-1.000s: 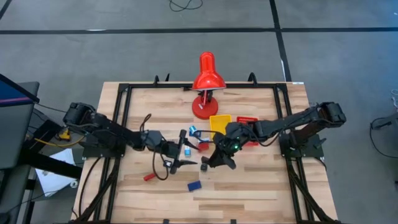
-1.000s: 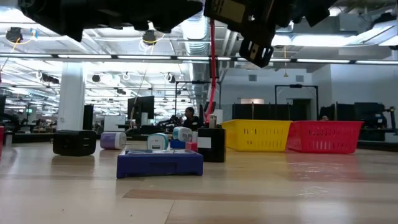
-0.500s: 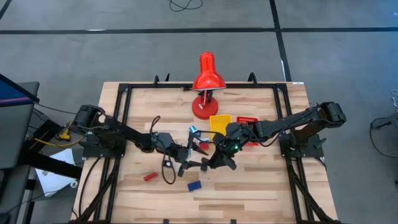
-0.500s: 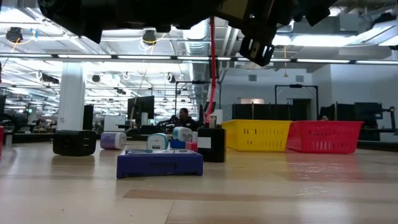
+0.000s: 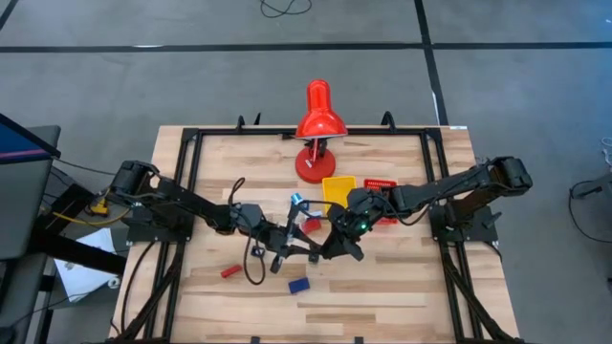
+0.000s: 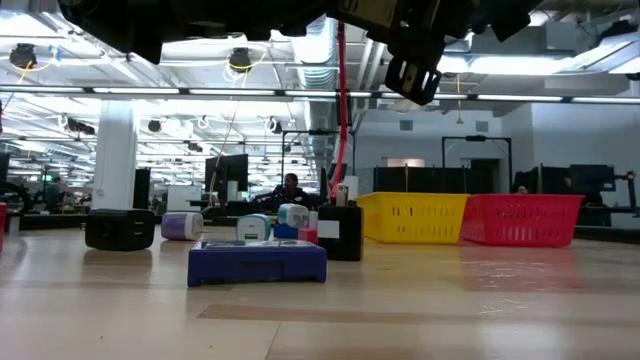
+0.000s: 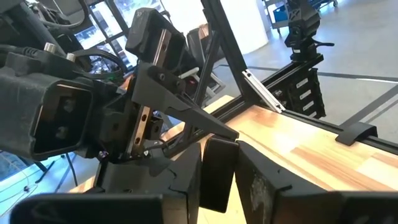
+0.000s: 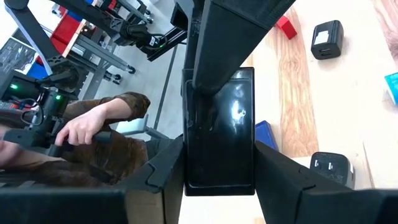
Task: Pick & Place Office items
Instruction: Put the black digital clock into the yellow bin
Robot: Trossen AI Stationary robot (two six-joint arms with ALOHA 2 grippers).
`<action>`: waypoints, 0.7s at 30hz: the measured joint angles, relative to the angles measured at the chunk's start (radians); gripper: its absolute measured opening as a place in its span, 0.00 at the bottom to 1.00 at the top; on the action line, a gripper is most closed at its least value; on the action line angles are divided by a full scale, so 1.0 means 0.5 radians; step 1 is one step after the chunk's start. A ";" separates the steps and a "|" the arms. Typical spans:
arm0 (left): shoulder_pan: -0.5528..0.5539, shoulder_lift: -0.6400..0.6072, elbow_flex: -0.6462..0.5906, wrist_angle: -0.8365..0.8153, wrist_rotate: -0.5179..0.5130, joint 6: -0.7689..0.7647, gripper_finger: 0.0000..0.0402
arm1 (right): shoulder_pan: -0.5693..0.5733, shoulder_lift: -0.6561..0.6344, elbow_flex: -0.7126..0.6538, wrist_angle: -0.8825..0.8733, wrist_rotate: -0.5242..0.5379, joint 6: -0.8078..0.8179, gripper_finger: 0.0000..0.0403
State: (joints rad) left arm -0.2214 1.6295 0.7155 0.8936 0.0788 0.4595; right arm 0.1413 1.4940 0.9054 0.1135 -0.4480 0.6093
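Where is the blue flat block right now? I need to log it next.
In the high view the blue flat block lies on the table's near half, just below the two grippers meeting mid-table, right of the small red piece.

Both arms [image 6: 300,20] perhaps cut off overhead.

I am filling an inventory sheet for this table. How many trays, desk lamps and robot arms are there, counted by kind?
Trays: 2 (yellow tray, red tray)
Desk lamp: 1
Robot arms: 2 (left arm, right arm)
Total: 5
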 joint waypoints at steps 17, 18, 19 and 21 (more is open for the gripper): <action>0.001 0.017 0.002 -0.059 -0.005 0.030 0.20 | 0.001 0.003 -0.003 -0.014 0.006 -0.007 0.37; 0.001 0.017 0.002 -0.063 -0.005 0.026 0.21 | 0.001 0.003 -0.003 -0.014 0.008 -0.007 0.37; 0.001 0.017 0.002 -0.067 -0.005 0.024 0.22 | 0.001 0.003 -0.003 -0.014 0.008 -0.008 0.38; 0.001 0.017 0.002 -0.069 -0.005 0.024 0.22 | 0.001 0.003 -0.003 -0.014 0.008 -0.008 0.38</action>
State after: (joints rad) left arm -0.2211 1.6379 0.7166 0.8593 0.0761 0.4713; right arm 0.1417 1.4956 0.9039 0.1062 -0.4438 0.6052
